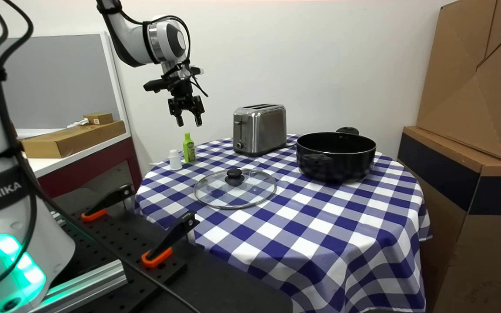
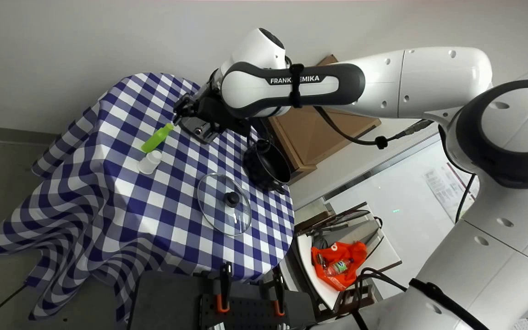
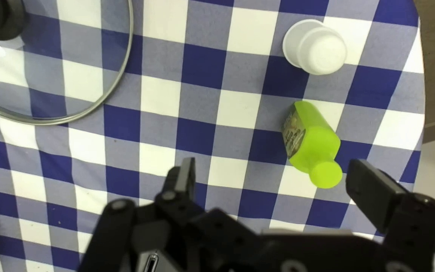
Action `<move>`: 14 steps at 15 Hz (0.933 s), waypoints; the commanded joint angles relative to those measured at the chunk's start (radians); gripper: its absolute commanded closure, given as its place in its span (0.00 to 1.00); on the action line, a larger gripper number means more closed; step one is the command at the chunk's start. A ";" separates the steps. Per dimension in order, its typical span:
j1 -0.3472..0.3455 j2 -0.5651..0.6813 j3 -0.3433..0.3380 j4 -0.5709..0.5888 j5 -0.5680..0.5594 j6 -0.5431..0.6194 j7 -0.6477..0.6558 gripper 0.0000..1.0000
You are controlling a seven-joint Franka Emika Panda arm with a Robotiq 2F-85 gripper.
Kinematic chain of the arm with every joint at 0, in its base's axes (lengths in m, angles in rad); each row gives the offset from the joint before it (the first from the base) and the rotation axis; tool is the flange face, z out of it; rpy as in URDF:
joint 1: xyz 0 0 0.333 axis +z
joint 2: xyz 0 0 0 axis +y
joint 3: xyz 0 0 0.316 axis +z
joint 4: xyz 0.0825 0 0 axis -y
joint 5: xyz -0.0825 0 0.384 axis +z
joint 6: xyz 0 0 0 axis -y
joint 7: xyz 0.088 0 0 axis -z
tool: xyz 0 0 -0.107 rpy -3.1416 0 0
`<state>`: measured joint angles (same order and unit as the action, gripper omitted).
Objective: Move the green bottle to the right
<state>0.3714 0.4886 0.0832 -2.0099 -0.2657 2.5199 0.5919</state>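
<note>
- table (image 1: 311, 226): blue-and-white checked cloth (image 1: 381, 261) over it; work surface, all the kitchen stuff sits here.
- arm (image 2: 383, 82): extends over the table, wrist pointing down. Reads as lining up a pick from above.
- pot (image 1: 336, 161): well apart from the green bottle (image 1: 188, 148). Likely a distractor.
- toaster (image 1: 259, 129): upright, near the wall (image 1: 342, 65). In an exterior view it stands right of the bottle, so it could be in the way if that's the "right" meant; can't tell.
- lid (image 1: 235, 188): flat on the cloth, off the pot. Probably just parked.
- claw (image 1: 189, 122): fingers (image 3: 372, 190) spread, nothing gripped. Spread presumably to fit around the bottle. Wrist view has the cap (image 3: 326, 174) nearer one finger; I'd recentre before lowering.
- clamps (image 1: 170, 239): presumably pin the base plate (image 1: 124, 232) down.
- green bottle: upright on the cloth near the table edge, below the claw, not touching it. Standing presumably so a grasp from above works. Move not started, by my read.
- cup (image 3: 315, 47): white, mouth down, just beside the bottle with a gap. Purpose unclear; a wide claw could clip it.
- counts, large: one table, one arm, one pot, one toaster.
- counts, small: one lid, one claw, two clamps, one green bottle on the cloth. White cup: one visible, may be a nested stack, can't tell.
</note>
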 commanded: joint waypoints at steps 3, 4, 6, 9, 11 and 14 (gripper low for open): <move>0.042 0.068 -0.028 0.086 0.022 0.013 0.032 0.00; 0.045 0.076 -0.031 0.095 0.022 0.012 0.034 0.00; 0.048 0.093 -0.034 0.108 0.025 0.011 0.032 0.00; 0.054 0.117 -0.036 0.122 0.029 0.006 0.028 0.00; 0.059 0.130 -0.037 0.129 0.031 0.005 0.029 0.00; 0.067 0.149 -0.039 0.144 0.033 0.006 0.028 0.00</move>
<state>0.4120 0.6057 0.0634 -1.9040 -0.2568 2.5204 0.6129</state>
